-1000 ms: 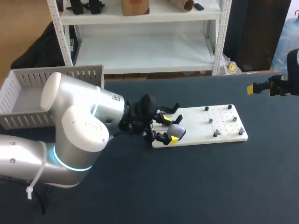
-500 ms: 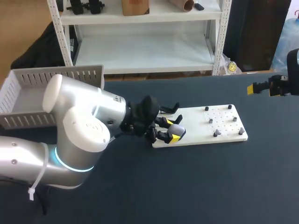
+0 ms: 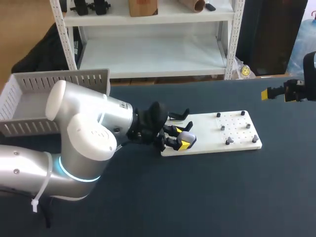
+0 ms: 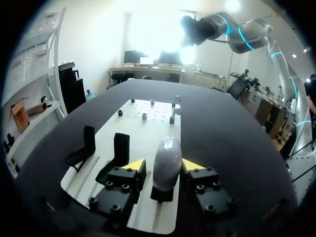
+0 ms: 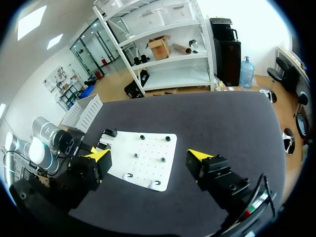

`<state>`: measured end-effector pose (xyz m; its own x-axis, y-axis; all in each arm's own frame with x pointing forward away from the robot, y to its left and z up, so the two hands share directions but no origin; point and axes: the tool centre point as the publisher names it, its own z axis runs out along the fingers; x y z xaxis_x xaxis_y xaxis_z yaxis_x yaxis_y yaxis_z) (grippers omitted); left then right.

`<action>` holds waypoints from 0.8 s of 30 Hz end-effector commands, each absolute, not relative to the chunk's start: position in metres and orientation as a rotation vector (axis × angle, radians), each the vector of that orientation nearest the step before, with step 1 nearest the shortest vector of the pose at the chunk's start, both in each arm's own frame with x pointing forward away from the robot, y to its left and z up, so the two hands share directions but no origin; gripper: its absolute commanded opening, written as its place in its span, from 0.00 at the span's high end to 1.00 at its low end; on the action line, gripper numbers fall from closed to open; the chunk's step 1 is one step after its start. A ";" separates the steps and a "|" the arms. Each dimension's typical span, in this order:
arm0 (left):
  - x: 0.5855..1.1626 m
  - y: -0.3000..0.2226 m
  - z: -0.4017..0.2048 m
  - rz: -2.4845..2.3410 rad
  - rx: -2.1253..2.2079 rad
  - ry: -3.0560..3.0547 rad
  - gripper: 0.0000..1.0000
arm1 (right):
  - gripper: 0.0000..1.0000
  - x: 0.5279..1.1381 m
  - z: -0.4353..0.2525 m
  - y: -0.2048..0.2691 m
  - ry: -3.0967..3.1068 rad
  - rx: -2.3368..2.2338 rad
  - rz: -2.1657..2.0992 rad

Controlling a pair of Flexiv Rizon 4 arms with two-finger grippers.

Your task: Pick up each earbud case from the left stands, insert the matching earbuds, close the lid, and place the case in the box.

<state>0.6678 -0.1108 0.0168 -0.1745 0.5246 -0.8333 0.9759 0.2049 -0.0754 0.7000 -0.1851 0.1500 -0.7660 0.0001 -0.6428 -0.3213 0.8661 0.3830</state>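
Observation:
A silver-grey earbud case stands upright on a black holder at the left end of the white board. My left gripper is level with it. In the left wrist view the case fills the space between the yellow tips of the gripper, which is closing on it. Beside it stand two empty black stands. Small earbud pieces sit on pegs at the board's far end. My right gripper hangs open above the table's far right edge, well away from the board.
A white slatted box stands at the table's back left corner, behind my left arm. Dark tabletop surrounds the board on all sides. Several small pegs dot the board's right half.
The left gripper's fingers have drawn together around the earbud case on its holder. The right arm has stayed where it was.

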 end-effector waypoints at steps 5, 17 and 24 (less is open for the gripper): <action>0.666 -0.113 0.011 -0.858 1.399 1.793 0.65 | 0.00 0.700 0.150 -0.185 2.374 -0.231 0.636; 0.664 -0.113 0.010 -0.873 1.384 1.793 0.76 | 0.00 0.700 0.150 -0.185 2.374 -0.231 0.636; 0.662 -0.113 0.010 -0.883 1.382 1.791 1.00 | 0.00 0.700 0.150 -0.185 2.374 -0.231 0.636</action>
